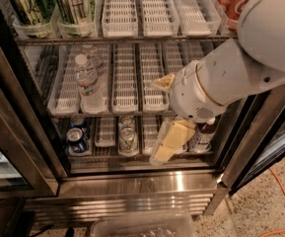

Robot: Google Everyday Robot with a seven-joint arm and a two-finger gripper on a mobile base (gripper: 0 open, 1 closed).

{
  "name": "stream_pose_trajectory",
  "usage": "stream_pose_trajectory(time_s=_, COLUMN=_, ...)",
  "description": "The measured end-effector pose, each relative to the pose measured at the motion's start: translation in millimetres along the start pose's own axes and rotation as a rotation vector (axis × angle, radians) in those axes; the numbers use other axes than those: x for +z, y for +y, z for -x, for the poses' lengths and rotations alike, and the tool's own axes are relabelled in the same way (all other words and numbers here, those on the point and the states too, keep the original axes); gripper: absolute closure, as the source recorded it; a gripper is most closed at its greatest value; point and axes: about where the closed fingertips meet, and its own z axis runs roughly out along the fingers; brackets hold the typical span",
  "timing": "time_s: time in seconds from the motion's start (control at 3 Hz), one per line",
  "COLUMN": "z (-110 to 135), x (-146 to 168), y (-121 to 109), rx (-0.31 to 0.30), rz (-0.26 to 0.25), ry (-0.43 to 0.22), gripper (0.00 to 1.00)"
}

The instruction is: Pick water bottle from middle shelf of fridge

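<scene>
End effector hangs below and right of the water bottle, its jaws wide open; my careless sweep could topple it.

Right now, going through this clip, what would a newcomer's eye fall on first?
The bulky white arm reaching in from the right dominates, its yellowish gripper hanging low in front of the bottom shelf of the fridge. Next comes the water bottle, upright in a left lane of the middle shelf, well apart from the gripper.
</scene>
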Motion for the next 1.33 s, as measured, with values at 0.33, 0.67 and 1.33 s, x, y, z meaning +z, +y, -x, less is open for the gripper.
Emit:
stream_pose_trajectory(time_s=0.33, z=3, x=14, y=4, rx=-0.003, rz=-0.031, ry=-0.055, gripper=0.0)
stream_pose_trajectory(time_s=0.67, z=14, x=44, y=9, rx=-0.028, rz=-0.097, ry=-0.161, gripper=0.0)
stream_pose_trajectory(time_s=1.33, z=70, x=101, y=-29, rx=0.061, rz=-0.219, ry=-0.38, gripper=0.0)
